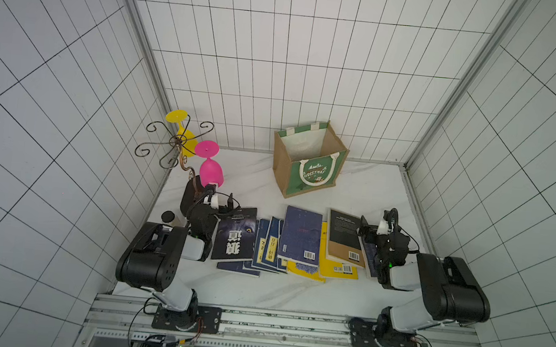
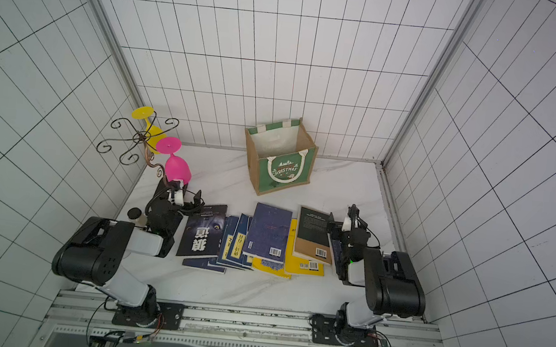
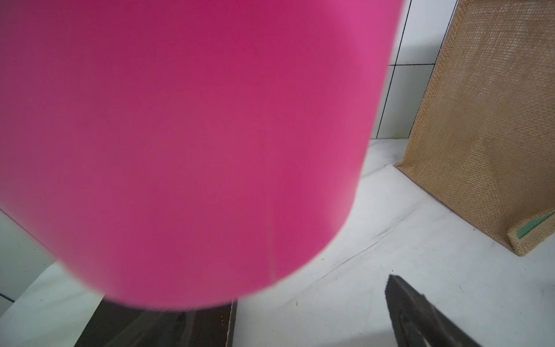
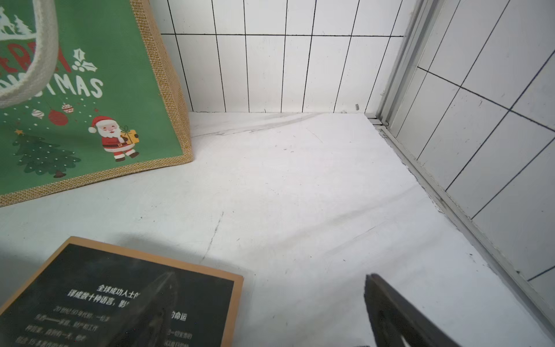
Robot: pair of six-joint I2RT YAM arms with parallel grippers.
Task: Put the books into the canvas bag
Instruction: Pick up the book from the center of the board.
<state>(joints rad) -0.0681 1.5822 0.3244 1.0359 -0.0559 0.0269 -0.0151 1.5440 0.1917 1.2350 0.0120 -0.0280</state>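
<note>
The tan jute tote bag with a green "CHRISTMAS" front panel and white rope handles (image 1: 284, 168) stands upright, mouth open, at the back of the white marble-look table (image 1: 258, 290). The thin paperback books (image 1: 300, 239) lie in an overlapping row in front of it, between the 2 arms. The left gripper (image 1: 219, 199) is spread wide and empty, close beside an upside-down pink plastic goblet (image 1: 210, 171). The right gripper (image 1: 375, 220) is spread wide too, empty, at the edge of the tan-and-black paperback (image 1: 345, 238).
</note>
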